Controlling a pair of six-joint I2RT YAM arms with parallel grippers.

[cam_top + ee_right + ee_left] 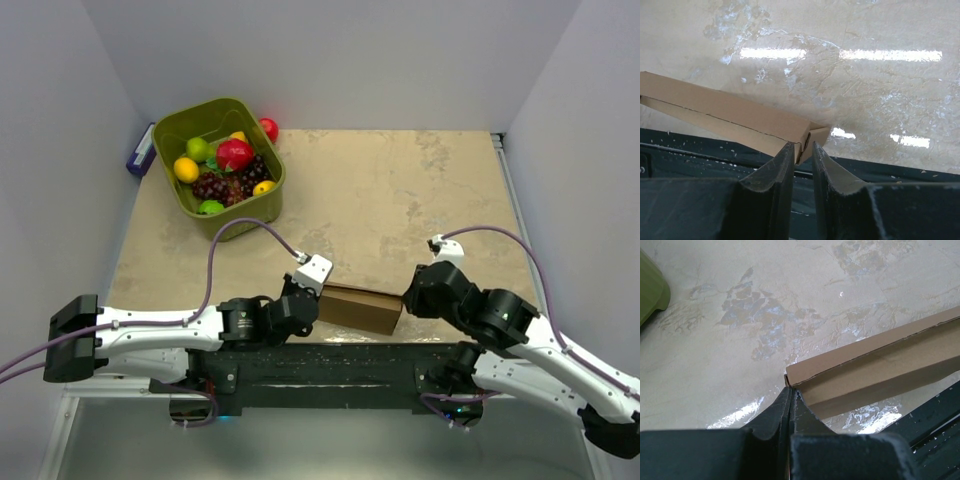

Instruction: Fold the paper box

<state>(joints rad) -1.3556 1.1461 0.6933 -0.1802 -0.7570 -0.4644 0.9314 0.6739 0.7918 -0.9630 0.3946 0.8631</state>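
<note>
Jaws of the left gripper (790,392) are pressing fully together, with no gap showing between them. Their tips are touching the corner at the left end of the paper box (360,308); whether a thin cardboard edge is being pinched there cannot be told. Jaws of the right gripper (803,145) are standing a narrow slit apart, and the folded corner at the box's right end is poking into that slit. Whether they are pressing on it cannot be told.

The box is up in the air above the tan table (420,190), just beyond the black base strip (330,365) at the table's near edge. It is hanging between the two grippers, one at each end. In the wrist views a seam is running along its length, with one panel lying over another.

Well apart from the box, at the far left of the table, a green bin (272,200) is holding mixed fruit (235,155). One red fruit (268,128) is resting just behind the bin, outside it.
</note>
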